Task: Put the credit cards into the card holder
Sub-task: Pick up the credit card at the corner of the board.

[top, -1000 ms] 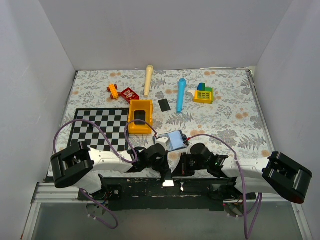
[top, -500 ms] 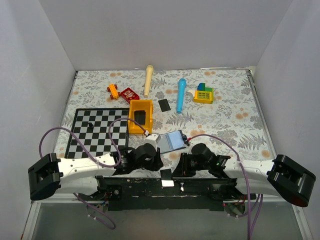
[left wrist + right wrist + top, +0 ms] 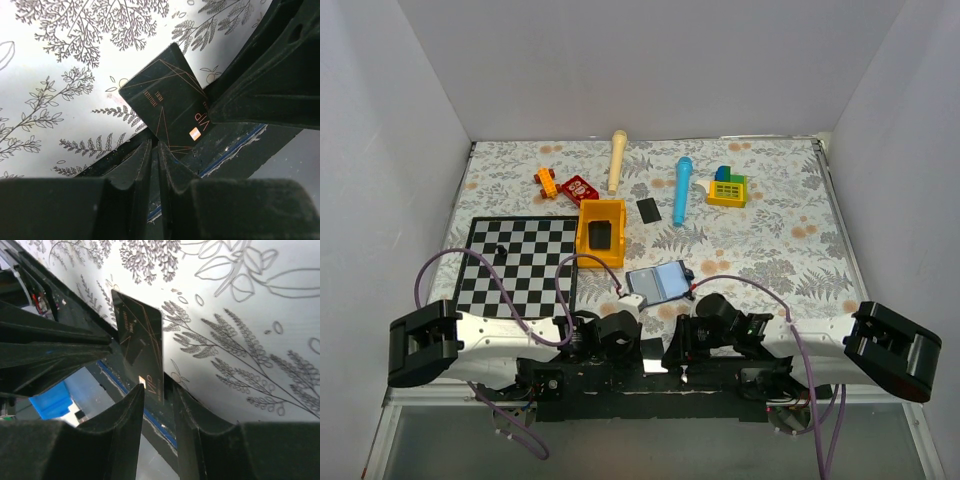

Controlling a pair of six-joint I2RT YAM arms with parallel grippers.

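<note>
Black glossy credit card [image 3: 165, 107] sits mid-frame at tabletop [image 3: 60, 90] edge. L pincer [image 3: 154, 145] near-shut, empty; R pincer [image 3: 159, 390] part open astride card's end. Close squarely, lift flat.

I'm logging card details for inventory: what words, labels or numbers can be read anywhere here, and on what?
"VIP": on the black credit card, beside its gold chip.
Two small lines of print on that card: too small to read.
White marks on the red toy: too small to read.
</note>
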